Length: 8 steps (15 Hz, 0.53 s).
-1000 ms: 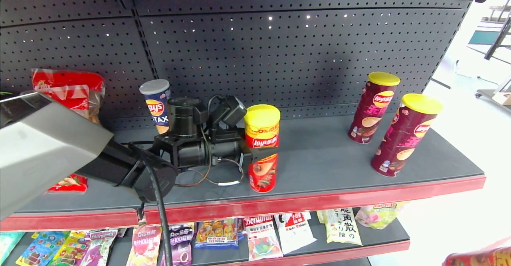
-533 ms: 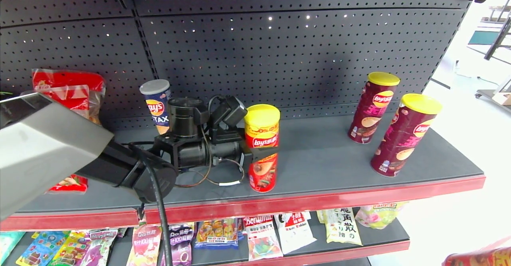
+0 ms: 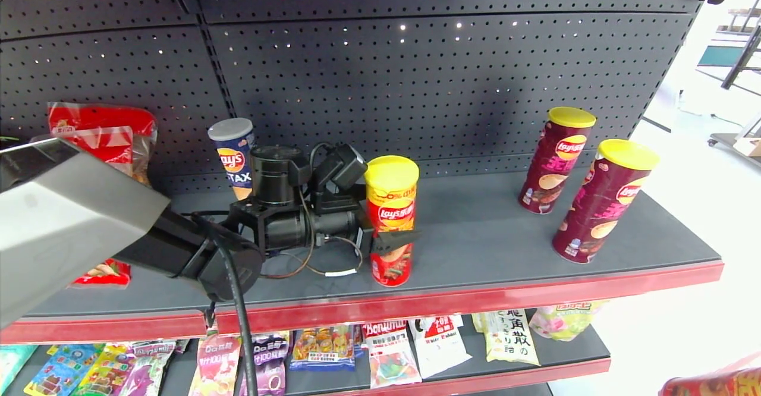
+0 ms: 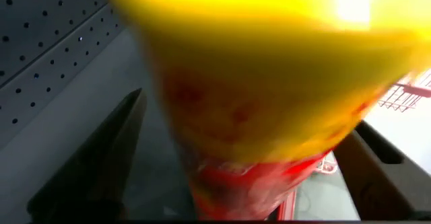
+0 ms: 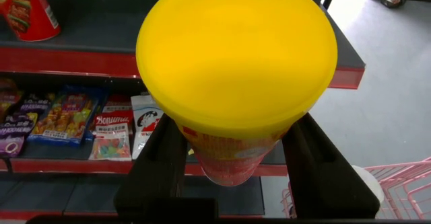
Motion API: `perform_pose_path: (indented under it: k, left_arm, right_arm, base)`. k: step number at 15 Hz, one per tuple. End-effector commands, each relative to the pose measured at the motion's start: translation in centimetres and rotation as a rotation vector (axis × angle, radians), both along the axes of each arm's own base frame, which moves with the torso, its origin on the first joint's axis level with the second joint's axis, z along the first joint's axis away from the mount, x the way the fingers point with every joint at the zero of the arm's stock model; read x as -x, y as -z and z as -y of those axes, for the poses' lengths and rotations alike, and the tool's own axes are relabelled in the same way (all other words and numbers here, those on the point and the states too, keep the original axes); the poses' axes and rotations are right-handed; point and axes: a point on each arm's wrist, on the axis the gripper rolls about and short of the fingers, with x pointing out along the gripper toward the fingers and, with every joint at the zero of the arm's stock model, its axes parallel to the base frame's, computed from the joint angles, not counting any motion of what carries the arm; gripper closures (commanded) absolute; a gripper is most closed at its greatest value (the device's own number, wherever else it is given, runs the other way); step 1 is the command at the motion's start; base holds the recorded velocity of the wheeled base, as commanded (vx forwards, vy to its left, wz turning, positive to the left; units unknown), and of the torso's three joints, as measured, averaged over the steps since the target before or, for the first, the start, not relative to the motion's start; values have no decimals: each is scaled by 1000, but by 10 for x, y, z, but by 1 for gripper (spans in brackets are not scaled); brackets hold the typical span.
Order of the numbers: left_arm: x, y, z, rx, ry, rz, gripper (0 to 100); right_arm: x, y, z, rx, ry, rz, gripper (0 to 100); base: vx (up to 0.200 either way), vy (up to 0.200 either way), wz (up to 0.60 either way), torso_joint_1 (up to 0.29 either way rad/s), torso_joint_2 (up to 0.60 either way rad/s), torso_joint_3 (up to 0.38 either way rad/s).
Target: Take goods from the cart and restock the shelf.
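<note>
1. Nearest, the right gripper (image 5: 237, 126) hangs low in front of the shelving with its jaws clamped on a second can (image 5: 236, 56), yellow lid up, and the pink cart (image 5: 404, 183) is just below it. I judge this can is the next to go up
2. At the red front lip of the shelf (image 3: 475, 301), the red can (image 3: 391, 197) stands upright on the deck, close to the edge. The left gripper (image 3: 397, 226) has just let go. Half a second ago its near finger lay pressed across the label, and now it has swung outward. The jaws stand apart, with a gap on either side of the can in the left wrist view. This can looks placed
3. With the can so near the lip, the arm should probably draw back along its own line. A sideways brush from the open finger could tip the can over the front
4. Further along, the bare deck between the red can and the two maroon cans (image 3: 603, 200) is the widest free stretch, and it likely suits the second can
5. Farthest back, a blue can (image 3: 233, 155) stands behind the left wrist against the pegboard back (image 3: 446, 87), so there is little room there
</note>
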Motion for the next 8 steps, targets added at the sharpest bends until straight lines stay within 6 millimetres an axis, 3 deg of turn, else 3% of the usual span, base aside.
perform_pose_path:
  k: [1,8]
  left_arm:
    - [0,-1,0,4,2,5,0]
    - [10,-26,-16,28,-24,49,0]
  right_arm:
    - [0,0,0,0,0,-1,100]
    - [0,-1,0,0,0,2,100]
  base:
    - [0,0,0,0,0,0]
    - [0,0,0,0,0,0]
